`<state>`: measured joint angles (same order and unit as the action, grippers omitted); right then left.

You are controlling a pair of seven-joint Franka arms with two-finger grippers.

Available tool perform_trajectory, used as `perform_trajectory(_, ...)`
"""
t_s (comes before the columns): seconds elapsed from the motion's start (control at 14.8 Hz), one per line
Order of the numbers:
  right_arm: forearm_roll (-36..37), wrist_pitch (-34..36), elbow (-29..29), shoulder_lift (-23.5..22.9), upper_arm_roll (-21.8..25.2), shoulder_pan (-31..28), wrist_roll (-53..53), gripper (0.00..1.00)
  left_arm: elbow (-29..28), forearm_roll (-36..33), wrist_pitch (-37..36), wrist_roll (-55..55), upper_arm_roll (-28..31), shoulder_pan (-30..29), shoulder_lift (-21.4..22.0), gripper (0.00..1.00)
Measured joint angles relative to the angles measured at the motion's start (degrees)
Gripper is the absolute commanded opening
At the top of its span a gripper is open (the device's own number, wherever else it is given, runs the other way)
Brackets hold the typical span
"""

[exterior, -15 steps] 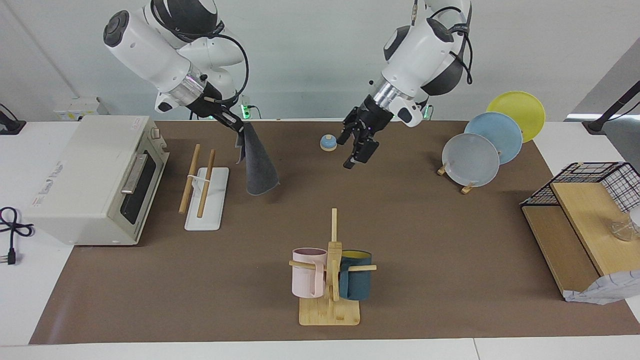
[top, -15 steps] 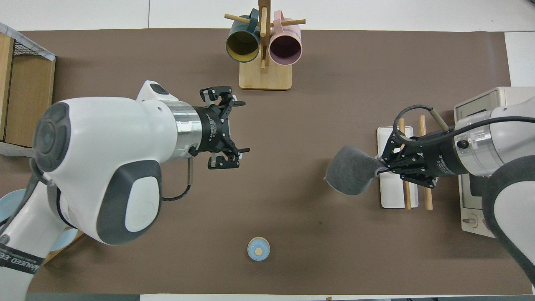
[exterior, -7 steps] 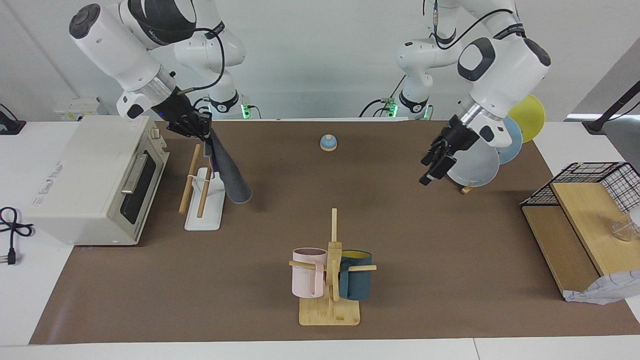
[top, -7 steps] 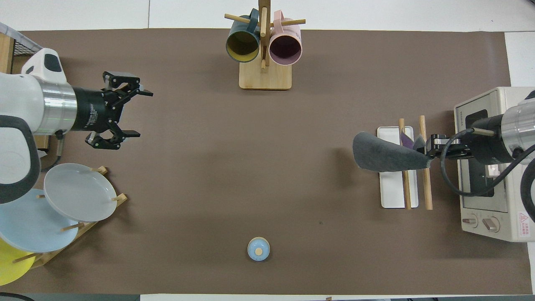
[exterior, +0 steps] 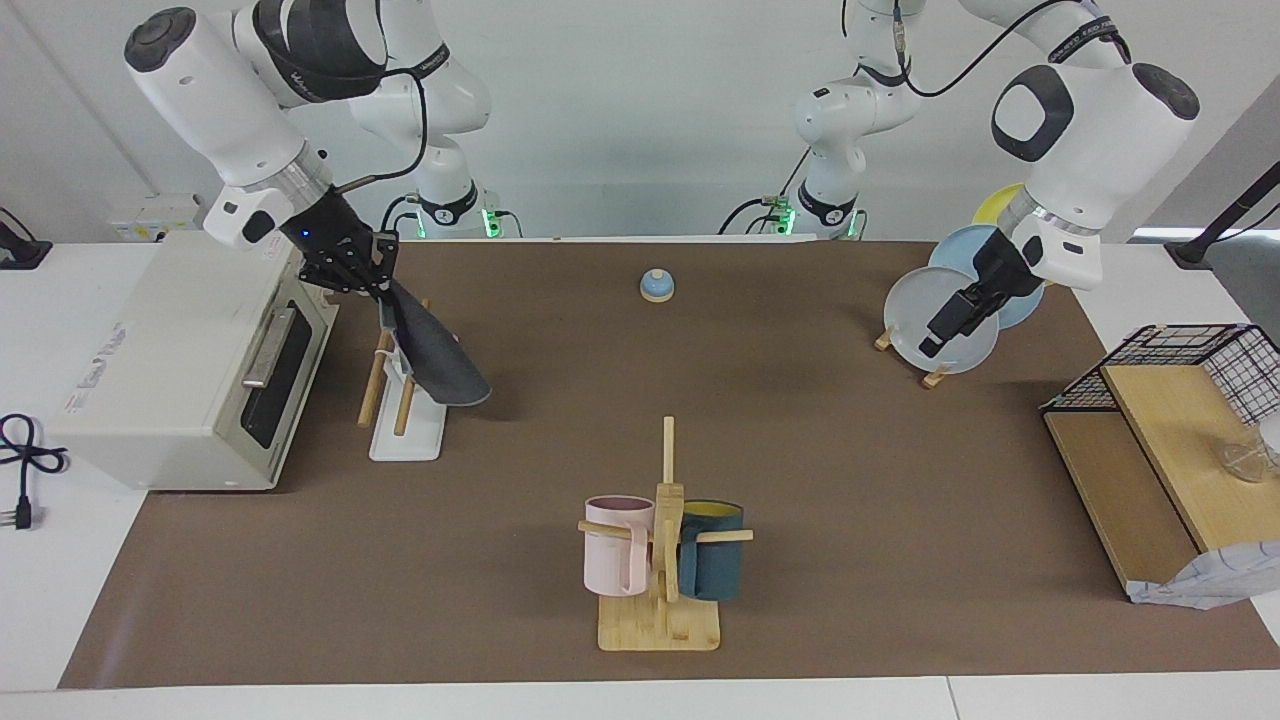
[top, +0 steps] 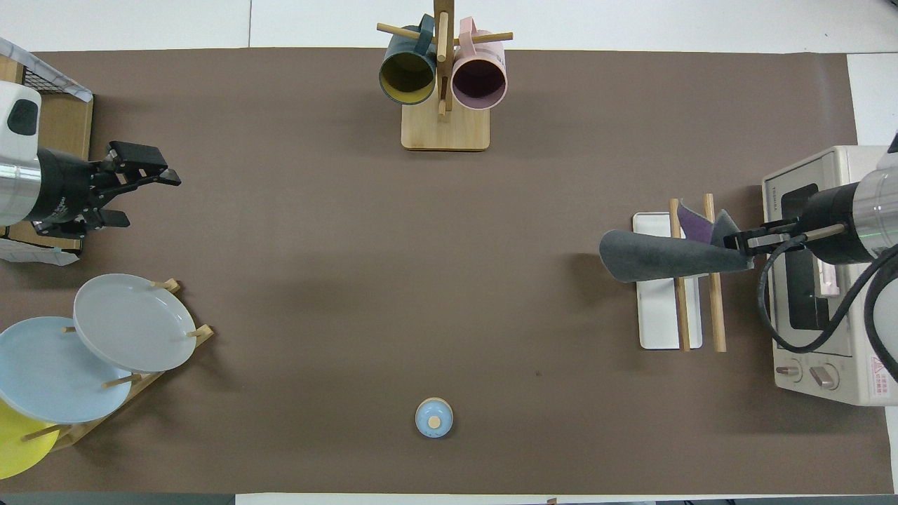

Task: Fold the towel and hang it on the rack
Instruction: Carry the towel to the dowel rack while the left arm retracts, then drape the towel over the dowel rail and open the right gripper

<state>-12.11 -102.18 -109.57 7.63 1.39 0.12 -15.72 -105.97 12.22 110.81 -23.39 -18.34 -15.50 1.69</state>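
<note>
The towel (exterior: 435,350) has been carried over the rack (exterior: 408,385) in the last second, having hung clear of it, toward the middle of the table, before; its gripped corner is now held just to the oven side of the 2 wooden rods while the dark grey body slopes down past the rack's white base, a purple flap showing at the top in the overhead view. It is pinched by the right gripper (exterior: 378,290), whose fingertips are closed on the cloth, between the rack and the toaster oven (exterior: 190,350). The hanging step is judged to be under way, not finished: whether the cloth already rests on a rod cannot be told. The left gripper (exterior: 950,320) has been pulled away from the table's middle and is now held, jaws apart and empty, near the plate stand (top: 105,351) at the left arm's end, where it waits. Nearest the robots, 3 plates are kept in that stand; the oven door is shut, so nothing can be seen inside. Farthest off, 2 mugs are hung on the mug tree (exterior: 662,560).
</note>
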Motion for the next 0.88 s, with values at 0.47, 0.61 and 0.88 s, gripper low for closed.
perform_trajectory(0.47,8.4,-4.0,-5.4,1.0,0.1,-2.8,-13.9,0.00,9.9,-11.7,-14.0,15.2,3.5,4.5,-2.4,1.00)
perform_trajectory(0.61,9.0,-6.8,-8.5,2.1,0.1,-4.1,-16.5,0.00,11.3,-12.1,-17.1,17.5,9.7,10.6,-2.8,1.00)
perform_trajectory(0.88,9.1,-9.0,-13.2,4.3,0.2,-5.8,-18.7,0.00,10.8,-12.1,-18.3,18.9,13.5,14.6,-2.6,1.00)
